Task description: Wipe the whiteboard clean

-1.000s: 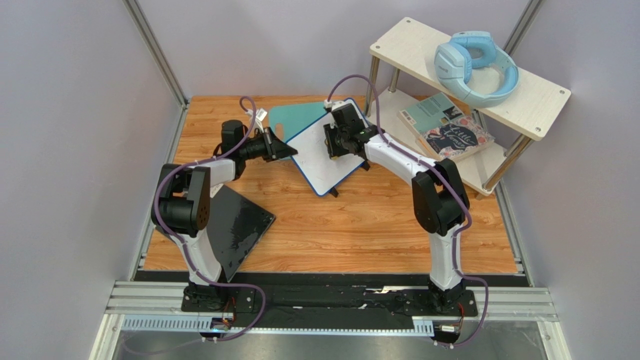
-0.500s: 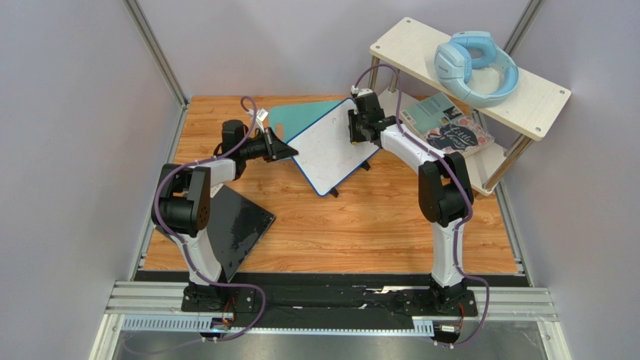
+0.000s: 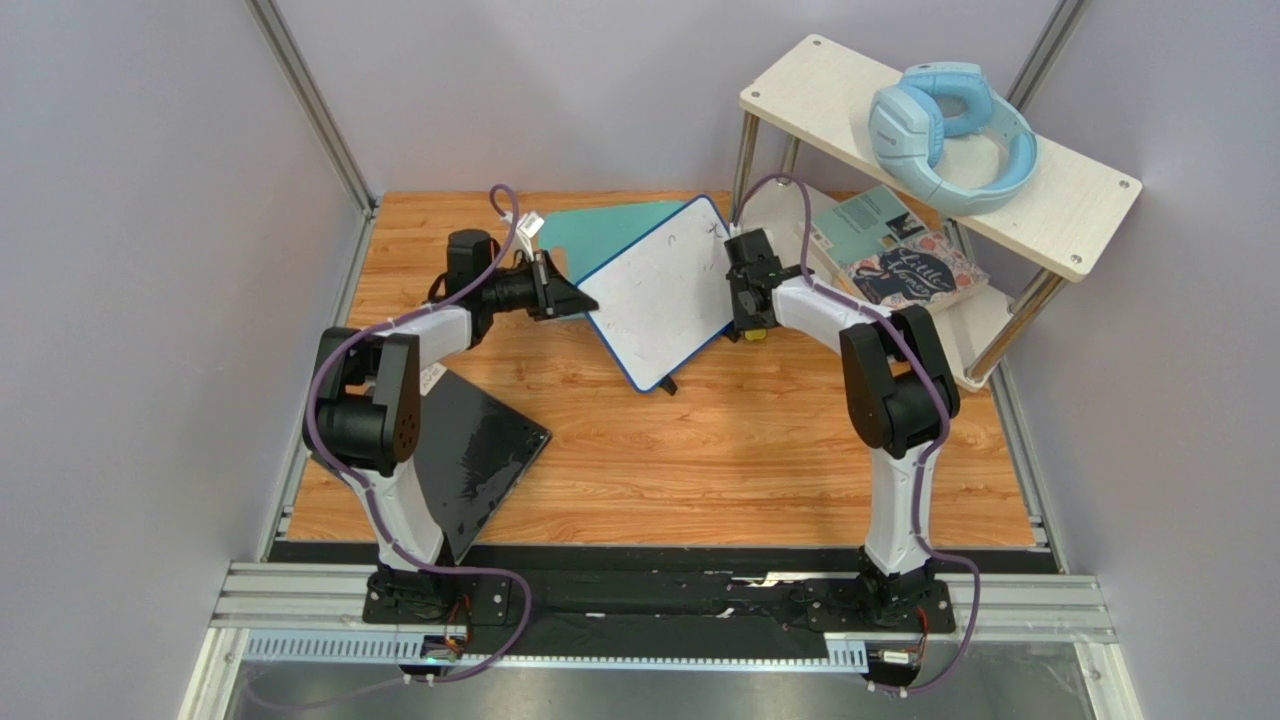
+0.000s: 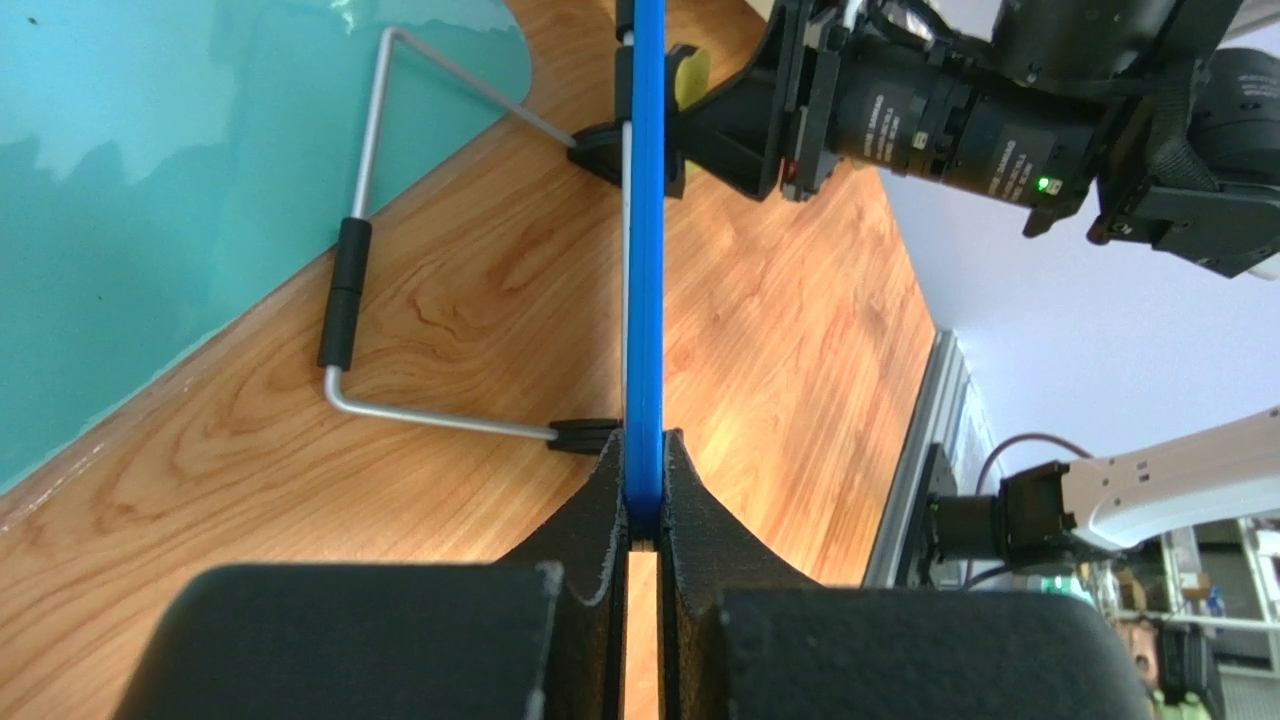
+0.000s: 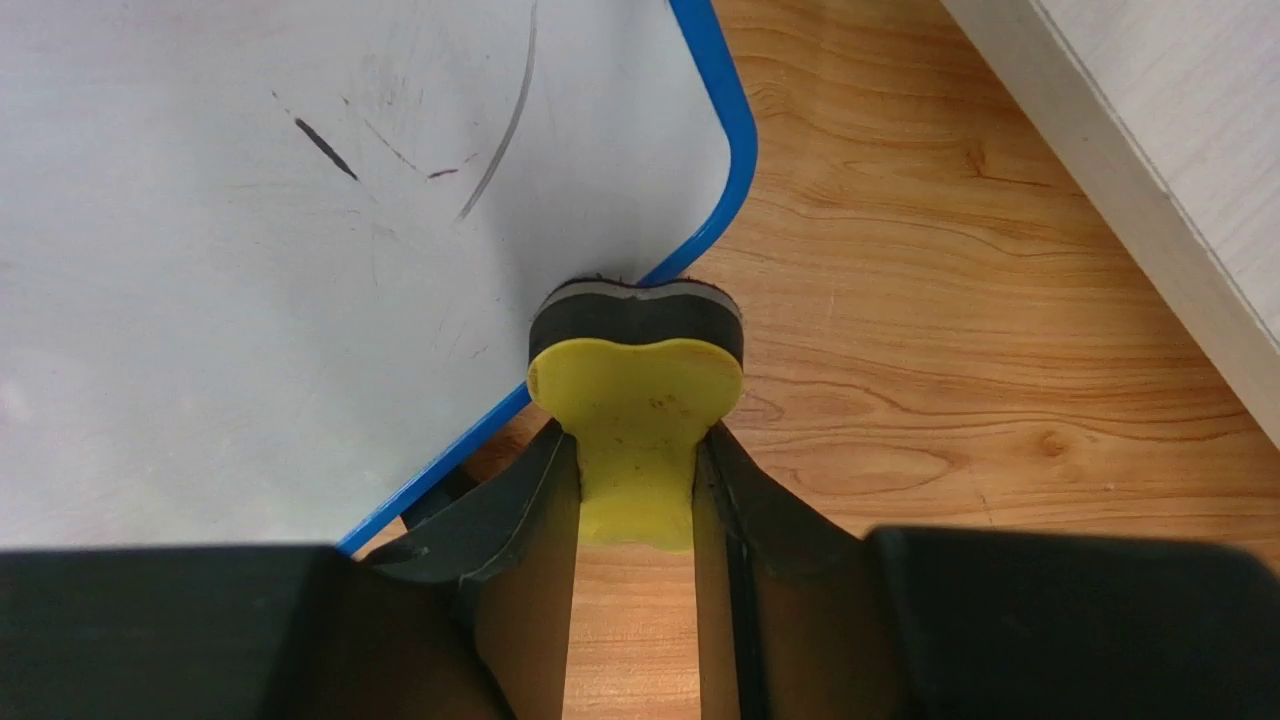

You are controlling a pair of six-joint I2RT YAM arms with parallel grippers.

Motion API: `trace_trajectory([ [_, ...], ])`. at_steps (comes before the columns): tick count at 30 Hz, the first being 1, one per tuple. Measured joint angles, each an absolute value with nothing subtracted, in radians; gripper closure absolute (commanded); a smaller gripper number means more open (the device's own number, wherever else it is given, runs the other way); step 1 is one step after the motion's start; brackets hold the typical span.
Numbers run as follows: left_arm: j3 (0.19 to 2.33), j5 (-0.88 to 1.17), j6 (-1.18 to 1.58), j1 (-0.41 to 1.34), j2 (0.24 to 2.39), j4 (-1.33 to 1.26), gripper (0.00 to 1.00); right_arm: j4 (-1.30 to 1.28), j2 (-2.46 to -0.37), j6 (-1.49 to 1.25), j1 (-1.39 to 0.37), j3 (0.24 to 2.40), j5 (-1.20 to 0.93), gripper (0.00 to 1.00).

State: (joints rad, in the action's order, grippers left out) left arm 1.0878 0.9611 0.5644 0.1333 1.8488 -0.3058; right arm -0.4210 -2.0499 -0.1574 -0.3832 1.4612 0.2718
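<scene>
Overhead, the scene holds two arms, one whiteboard [image 3: 661,308], one eraser [image 3: 751,333], one teal mat [image 3: 594,233], one black slab [image 3: 478,450], one two-tier shelf [image 3: 842,105], one pair of pale blue headphones [image 3: 947,135] and two books [image 3: 864,222].

The whiteboard stands at 12 o'clock from the centre of the wooden table [image 3: 751,450], in front of the teal mat and overlapping it in this view. The slab lies at 8 o'clock and the shelf stands at 2 o'clock.

The left gripper [image 3: 586,305] meets the board at its 9 o'clock edge. In the left wrist view the left gripper [image 4: 643,480] is clamped on the blue frame [image 4: 646,225], seen edge-on, with one wire stand [image 4: 353,285] behind the board.

The right gripper [image 3: 747,308] sits at the board's 3 o'clock corner. In the right wrist view the right gripper [image 5: 634,450] pinches the yellow eraser [image 5: 637,383], whose dark pad lies against the rounded blue corner.

The whiteboard [image 5: 301,270] is white and thinly framed in blue. A few short dark strokes and faint grey smudges show near that corner.
</scene>
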Motion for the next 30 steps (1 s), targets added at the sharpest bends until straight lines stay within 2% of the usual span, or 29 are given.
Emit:
trace_trajectory([
  [12, 1.153, 0.974, 0.44, 0.126, 1.829, -0.097, 1.0, -0.488, -2.004, -0.116, -0.455, 1.404, 0.274, 1.0],
  [23, 1.225, 1.008, 0.304, 0.12, 1.819, 0.137, 1.0, -0.564, -1.866, -0.11, -0.623, 1.274, 0.106, 1.0],
  [30, 1.206, 1.037, 0.291, 0.083, 1.76, 0.173, 1.0, -0.587, -1.805, -0.124, -0.613, 1.269, 0.152, 1.0],
])
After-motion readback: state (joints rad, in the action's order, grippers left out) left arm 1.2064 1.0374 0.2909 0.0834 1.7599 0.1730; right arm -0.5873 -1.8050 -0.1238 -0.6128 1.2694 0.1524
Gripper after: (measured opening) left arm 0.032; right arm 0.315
